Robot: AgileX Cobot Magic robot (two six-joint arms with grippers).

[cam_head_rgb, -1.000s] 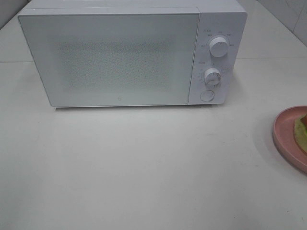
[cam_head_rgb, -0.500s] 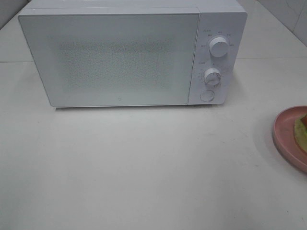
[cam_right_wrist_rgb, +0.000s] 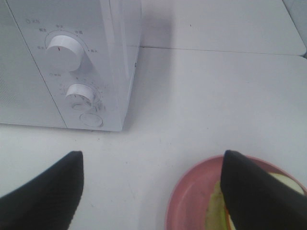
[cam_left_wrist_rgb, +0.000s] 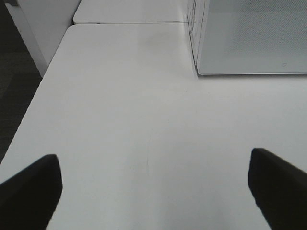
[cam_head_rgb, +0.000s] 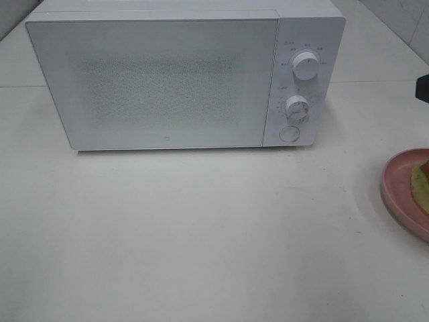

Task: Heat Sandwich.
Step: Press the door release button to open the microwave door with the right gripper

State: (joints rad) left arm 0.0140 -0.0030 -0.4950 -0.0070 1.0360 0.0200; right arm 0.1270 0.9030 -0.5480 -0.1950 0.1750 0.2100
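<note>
The sandwich [cam_head_rgb: 421, 180] lies on a round pink plate [cam_head_rgb: 397, 181] at the table's right edge, mostly cut off in the exterior view. In the right wrist view its pale bread and green edge [cam_right_wrist_rgb: 216, 211] show on the plate [cam_right_wrist_rgb: 192, 194], partly hidden by one finger. My right gripper [cam_right_wrist_rgb: 152, 158] is open just above and short of the plate, holding nothing. My left gripper [cam_left_wrist_rgb: 153, 160] is open over bare table to the left of the white microwave [cam_head_rgb: 167, 80], whose door is shut.
The microwave has two round knobs [cam_head_rgb: 305, 67] [cam_head_rgb: 295, 107] and a round button [cam_head_rgb: 289, 133] on its right panel. A dark bit of the right arm [cam_head_rgb: 423, 87] shows at the right edge. The table's left edge [cam_left_wrist_rgb: 43, 81] drops to dark floor.
A dark bit of the right arm has come into the exterior view at the right edge. Microwave, plate and sandwich have not moved.
</note>
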